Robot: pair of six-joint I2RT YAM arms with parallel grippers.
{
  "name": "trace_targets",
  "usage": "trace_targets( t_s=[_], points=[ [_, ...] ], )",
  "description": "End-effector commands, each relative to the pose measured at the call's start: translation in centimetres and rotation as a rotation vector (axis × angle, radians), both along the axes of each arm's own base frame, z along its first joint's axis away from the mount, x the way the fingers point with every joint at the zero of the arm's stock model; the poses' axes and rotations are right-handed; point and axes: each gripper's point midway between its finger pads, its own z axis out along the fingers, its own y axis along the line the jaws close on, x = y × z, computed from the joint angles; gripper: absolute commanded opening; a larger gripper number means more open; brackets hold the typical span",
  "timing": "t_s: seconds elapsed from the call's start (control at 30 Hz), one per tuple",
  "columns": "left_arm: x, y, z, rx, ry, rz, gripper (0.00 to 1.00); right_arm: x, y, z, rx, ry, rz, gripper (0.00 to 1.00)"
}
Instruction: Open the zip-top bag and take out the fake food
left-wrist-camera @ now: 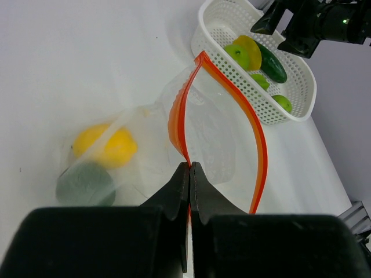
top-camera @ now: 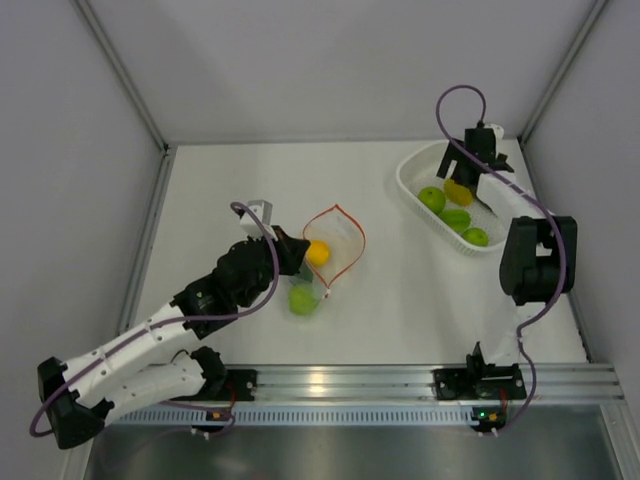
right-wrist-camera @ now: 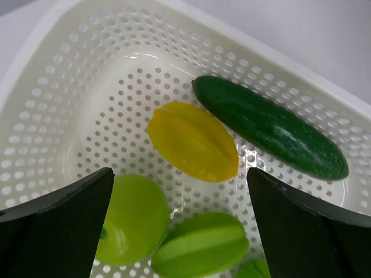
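The zip-top bag [top-camera: 340, 243] lies mid-table with its mouth gaping, the orange-red zip strip [left-wrist-camera: 259, 145] forming a loop. My left gripper [left-wrist-camera: 190, 166] is shut on the strip's left side. Inside the bag sit a yellow-orange fruit [left-wrist-camera: 107, 145] and a darker green one [left-wrist-camera: 86, 184]; from above they show as an orange ball [top-camera: 317, 252] and a green ball [top-camera: 303, 299]. My right gripper [right-wrist-camera: 179, 172] hangs open over the white basket [top-camera: 412, 168], holding nothing. Below it lie a yellow fruit [right-wrist-camera: 191, 142], a cucumber [right-wrist-camera: 272, 127], a light-green round fruit [right-wrist-camera: 130, 220] and a ribbed green one [right-wrist-camera: 200, 246].
The perforated basket [left-wrist-camera: 290, 113] stands at the back right, near the right wall. Grey walls enclose the table on three sides. An aluminium rail [top-camera: 340, 380] with the arm bases runs along the near edge.
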Motion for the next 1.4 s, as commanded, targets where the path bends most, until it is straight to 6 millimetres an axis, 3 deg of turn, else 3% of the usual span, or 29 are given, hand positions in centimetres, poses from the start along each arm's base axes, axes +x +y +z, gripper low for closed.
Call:
trace_targets(
  t_s=[0.0,0.03,0.1,0.13,0.2,0.23,0.27,0.33,0.37,0.4,0.43,0.47,0.53,0.57,0.63,0.67,0.73,0.83,1.07,1.37],
  points=[
    [0.3,-0.9,3.2,-0.060,-0.048,-0.021,0.00,-1.2,-0.9,7.8,0.051,-0.183,-0.109,1.00],
    [0.4,-1.0,3.2,-0.063,-0.044,-0.022,0.00,-1.5,0.6,8.8,0.147,-0.215,-0.083,0.99],
    [0.6,-1.2,3.5,-0.068,-0.043,-0.015,0.00,-2.1,2.6,8.2,0.255,-0.211,0.025,0.98],
    [0.7,-1.2,3.6,-0.073,-0.040,-0.006,0.00,-2.3,4.8,9.8,0.331,-0.257,0.120,0.91],
    [1.1,-1.1,3.8,-0.079,-0.040,0.014,0.00,-3.3,5.9,9.6,0.394,-0.258,0.150,0.78],
    [1.2,-1.1,3.9,-0.085,-0.037,0.020,0.00,-4.0,7.2,10.7,0.444,-0.275,0.191,0.75],
    [1.3,-1.2,4.2,-0.092,-0.040,0.025,0.00,-4.9,8.7,10.5,0.464,-0.262,0.218,0.70],
    [1.5,-1.4,4.4,-0.104,-0.042,0.032,0.00,-6.4,10.3,12.0,0.475,-0.285,0.237,0.67],
    [1.6,-1.5,4.6,-0.110,-0.047,0.032,0.00,-7.6,12.7,11.9,0.475,-0.270,0.285,0.66],
    [1.8,-1.7,4.5,-0.112,-0.047,0.034,0.00,-8.4,13.6,12.2,0.458,-0.271,0.301,0.65],
    [1.9,-1.7,4.7,-0.120,-0.048,0.037,0.00,-9.4,13.8,13.7,0.429,-0.316,0.277,0.64],
    [2.0,-1.8,4.6,-0.119,-0.049,0.040,0.00,-11.1,16.7,13.4,0.437,-0.301,0.342,0.62],
    [2.2,-2.0,4.3,-0.114,-0.044,0.044,0.00,-12.7,18.4,14.6,0.429,-0.349,0.354,0.59],
    [2.4,-2.1,4.0,-0.106,-0.039,0.048,0.00,-14.6,20.6,15.5,0.443,-0.364,0.411,0.56],
    [2.5,-2.1,3.7,-0.105,-0.034,0.051,0.00,-16.3,21.8,16.7,0.432,-0.398,0.427,0.53],
    [2.5,-2.2,3.7,-0.107,-0.032,0.053,0.00,-17.9,23.8,16.8,0.440,-0.392,0.483,0.52],
    [2.6,-2.3,3.4,-0.108,-0.027,0.056,0.00,-19.1,24.7,17.2,0.427,-0.407,0.490,0.51],
    [2.7,-2.3,3.2,-0.112,-0.022,0.060,0.00,-22.1,28.7,16.6,0.414,-0.376,0.610,0.49],
    [2.5,-2.5,2.7,-0.123,-0.004,0.055,0.00,-24.5,33.4,14.0,0.320,-0.315,0.763,0.46],
    [2.0,-2.8,2.5,-0.168,0.023,0.032,0.00,-21.7,35.1,9.8,0.277,-0.254,0.630,0.42]
  ],
)
